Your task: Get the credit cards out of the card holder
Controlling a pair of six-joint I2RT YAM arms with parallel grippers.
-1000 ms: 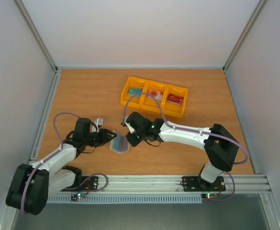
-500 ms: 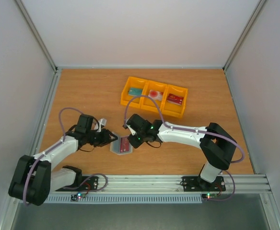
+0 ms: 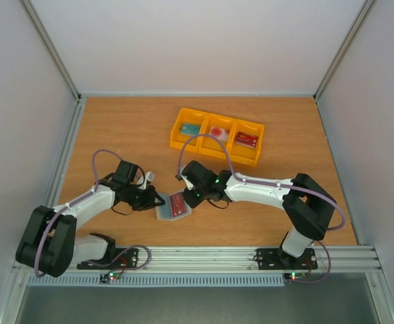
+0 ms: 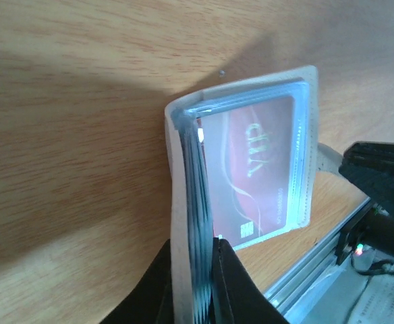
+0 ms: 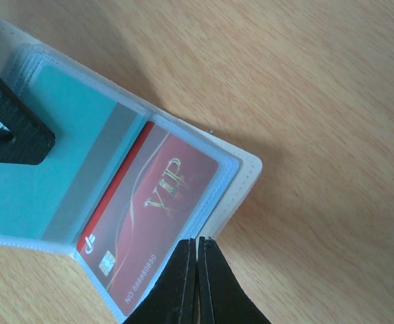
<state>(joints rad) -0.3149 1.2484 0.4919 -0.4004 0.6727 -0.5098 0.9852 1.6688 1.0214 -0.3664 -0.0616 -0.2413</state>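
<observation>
table (image 3: 116, 128): wood top, walled on the left, far and right sides
card holder (image 3: 164, 211): lying open toward the near edge, left of centre, between the two gripper tips
red card in holder (image 3: 177, 204): dark red, on the holder's right half
left gripper (image 3: 158, 200): tip touching the holder's left edge; jaw gap too small to read
right gripper (image 3: 187, 198): tip down at the holder's right edge, just beside the red card in holder; jaw gap unreadable too
yellow tray (image 3: 249, 159): three compartments, toward the far edge, right of centre, well apart from the holder
tray contents: teal card (image 3: 190, 129) left, red-and-white card (image 3: 217, 132) middle, dark red card (image 3: 247, 140) right
</observation>
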